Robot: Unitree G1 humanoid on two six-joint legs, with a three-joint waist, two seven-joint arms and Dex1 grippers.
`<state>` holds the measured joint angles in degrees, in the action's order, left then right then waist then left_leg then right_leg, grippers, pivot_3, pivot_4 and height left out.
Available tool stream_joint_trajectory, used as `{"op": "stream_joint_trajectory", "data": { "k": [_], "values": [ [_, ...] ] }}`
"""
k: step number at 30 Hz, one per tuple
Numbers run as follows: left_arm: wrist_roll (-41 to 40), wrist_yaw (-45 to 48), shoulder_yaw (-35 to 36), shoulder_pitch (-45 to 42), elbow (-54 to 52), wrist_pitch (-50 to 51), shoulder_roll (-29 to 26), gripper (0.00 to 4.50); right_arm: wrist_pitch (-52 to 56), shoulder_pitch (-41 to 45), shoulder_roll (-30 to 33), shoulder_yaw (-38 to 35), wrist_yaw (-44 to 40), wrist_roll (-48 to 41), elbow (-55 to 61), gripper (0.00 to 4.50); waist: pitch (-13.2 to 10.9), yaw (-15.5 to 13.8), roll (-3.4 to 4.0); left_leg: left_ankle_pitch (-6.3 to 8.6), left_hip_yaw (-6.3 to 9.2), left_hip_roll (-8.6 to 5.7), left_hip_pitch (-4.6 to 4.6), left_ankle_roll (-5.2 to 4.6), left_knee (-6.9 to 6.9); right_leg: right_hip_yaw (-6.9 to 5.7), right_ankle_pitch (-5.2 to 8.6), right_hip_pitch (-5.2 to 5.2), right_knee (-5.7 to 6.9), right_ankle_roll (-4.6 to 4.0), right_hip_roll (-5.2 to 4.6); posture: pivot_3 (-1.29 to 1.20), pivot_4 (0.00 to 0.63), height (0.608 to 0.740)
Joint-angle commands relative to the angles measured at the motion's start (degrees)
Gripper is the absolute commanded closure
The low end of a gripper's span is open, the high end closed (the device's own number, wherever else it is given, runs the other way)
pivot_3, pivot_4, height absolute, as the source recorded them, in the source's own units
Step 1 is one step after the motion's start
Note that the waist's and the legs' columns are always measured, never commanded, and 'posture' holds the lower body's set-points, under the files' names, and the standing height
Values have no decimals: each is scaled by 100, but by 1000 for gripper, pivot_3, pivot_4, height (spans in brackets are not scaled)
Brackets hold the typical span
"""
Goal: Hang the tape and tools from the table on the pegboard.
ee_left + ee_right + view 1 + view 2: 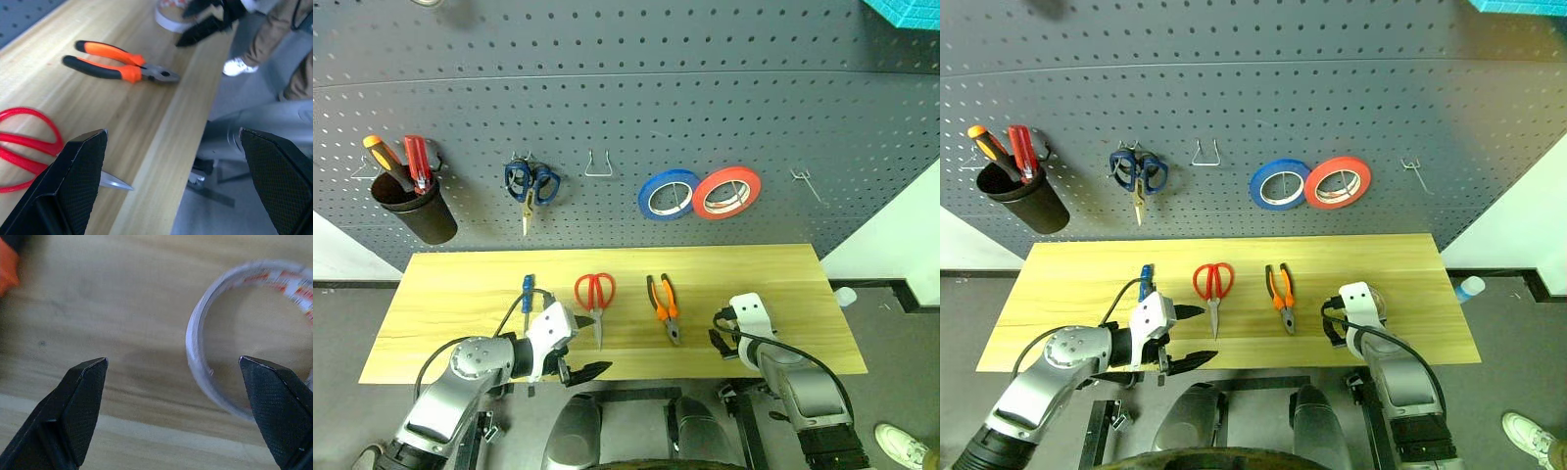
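**Both grippers open and empty, nothing hung yet**

Right gripper [173, 377] spread wide, holding nothing, poised low over the whitish tape roll [234, 333] at the near right of the table [450, 284]; one finger above the roll's open centre, the other outside its wall, probably lining up to pinch the rim. Left gripper [579, 354] also fully open and empty, hanging at the near table edge, just near of the red-handled scissors [595, 294], blade tip between its fingers in the left wrist view. Blue-handled screwdriver [528, 290] just left of the scissors, orange-and-black pliers [663, 305] right of them; all three tools lying flat in a row, handles toward the far side, easy to reach. Pegboard [626, 88] behind the table already carrying a black cup with screwdrivers [411, 201], blue-handled scissors [531, 181], blue tape [668, 194] and red tape [727, 192]; empty wire hook [598, 164] between scissors and tapes, another [806, 181] at far right, likely targets. Head views give the overall layout but the right arm covers the cream roll; right wrist view shows its printed inner core. Left wrist view catches a person's legs and shoe [238, 66] beyond the table.
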<state>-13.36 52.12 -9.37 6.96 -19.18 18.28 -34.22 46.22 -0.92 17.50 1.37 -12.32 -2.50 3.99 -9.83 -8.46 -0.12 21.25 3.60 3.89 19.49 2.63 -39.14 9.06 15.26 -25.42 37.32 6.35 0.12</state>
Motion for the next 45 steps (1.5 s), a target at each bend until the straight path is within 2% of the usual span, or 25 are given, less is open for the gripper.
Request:
{"op": "stream_joint_trajectory", "data": {
  "k": [1,6,13,16,27,28,37,45],
  "values": [
    [-273,-137,241,0,-224,-357,225,0,-65,133,110,-33,-79,24,-56,18,-43,1,3,0,0,0,1,0,0,0,0,0,-2,0,0,333,183,687],
    [-335,-165,267,-39,-111,-674,425,0,-111,210,201,-34,-154,23,-111,18,-87,0,1,0,0,0,1,0,0,0,-1,0,-2,0,0,329,186,687],
    [-274,-141,162,43,-91,-829,428,0,-105,129,195,-33,-168,13,1,18,-120,8,-15,0,0,0,1,0,1,0,0,0,-6,0,0,323,188,687],
    [-276,-150,151,64,-123,-812,412,0,-98,79,185,-38,-163,6,35,537,-127,7,-13,0,0,0,1,0,1,0,0,0,-6,0,0,322,188,687],
    [-332,-172,153,19,-185,-772,400,0,-198,187,114,13,-13,84,128,4319,-149,8,-13,0,0,0,2,0,1,0,0,-1,-6,0,0,326,182,687],
    [-331,-174,147,9,-183,-765,401,0,-216,184,114,20,-4,89,129,4431,-151,7,-13,0,0,0,2,0,1,0,0,-1,-6,0,0,326,181,687],
    [-341,-169,109,-200,-35,-777,477,0,-443,154,101,-63,119,134,138,4431,-156,6,-8,0,0,0,5,0,1,0,0,-1,-8,1,0,311,166,687],
    [-304,-89,73,-563,359,-1106,715,0,-754,32,80,-316,310,126,516,4431,-139,0,-8,-1,0,0,8,1,0,0,-2,-2,-9,2,0,292,115,687]
  ]
}}
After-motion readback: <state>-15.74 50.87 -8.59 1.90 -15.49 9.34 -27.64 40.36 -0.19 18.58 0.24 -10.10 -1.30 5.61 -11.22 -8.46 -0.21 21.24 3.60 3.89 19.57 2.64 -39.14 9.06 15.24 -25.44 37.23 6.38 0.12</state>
